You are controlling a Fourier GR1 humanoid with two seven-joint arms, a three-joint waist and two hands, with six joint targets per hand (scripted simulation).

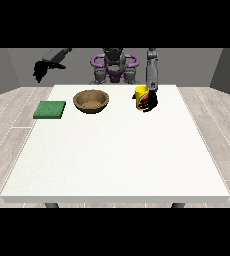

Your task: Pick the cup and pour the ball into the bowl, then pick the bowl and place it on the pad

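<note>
Tabletop (117,160), white, flat and rectangular, is filling the near part of the front view, with pale plank flooring showing on both sides. Farther back, a green pad (50,109), square, thin and matte, is lying flat near the table's edge at the view's left. Just beside it toward the centre, a brown bowl (91,100), round and shallow with a wood-like look, is sitting upright; its hollow is showing only its own brown inside, and no ball can be made out there. At the view's right, apart from the bowl, a yellow cup (140,95) is standing upright on the table; its contents cannot be seen. The hand at the view's right (148,101) is wrapping black fingers around the cup. Beyond the far edge, the hand at the view's left (39,70) is hanging in the air off the table, and whether its fingers are curled or straight cannot be told
</note>
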